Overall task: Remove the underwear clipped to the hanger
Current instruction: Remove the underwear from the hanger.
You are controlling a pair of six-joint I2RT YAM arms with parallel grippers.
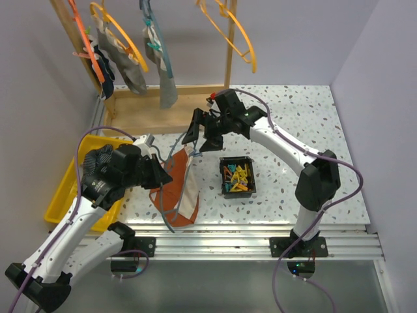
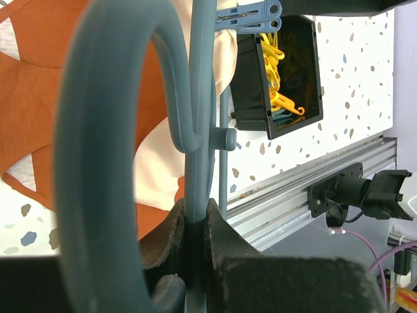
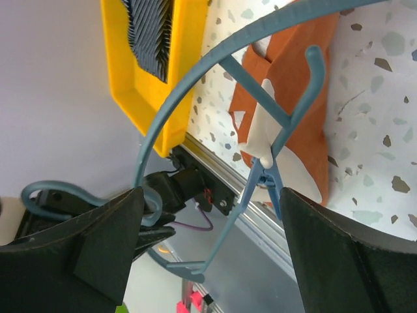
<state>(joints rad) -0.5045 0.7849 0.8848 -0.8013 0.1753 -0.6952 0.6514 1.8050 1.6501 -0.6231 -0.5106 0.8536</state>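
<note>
- Here, the left claw (image 2: pixel 195 244) is clenched on the blue-grey hanger (image 2: pixel 195 130), just below its hook.
- The right claw (image 1: pixel 203 138) hangs released above the hanger's far end, its jaws spread wide and gripping nothing.
- From the right wrist, a blue clip (image 3: pixel 262 184) shows below, between the two spread fingers. It pinches the cream trim of the underwear to a hanger bar.
- The rust-brown underwear (image 1: pixel 177 190) drapes from the hanger down to the counter (image 1: pixel 293 117), between the two claws and nearer the left one.
- Just right of it stands a black bin (image 1: pixel 236 159) of coloured clips.
- A yellow tray (image 1: pixel 58 195) lies to the left.
</note>
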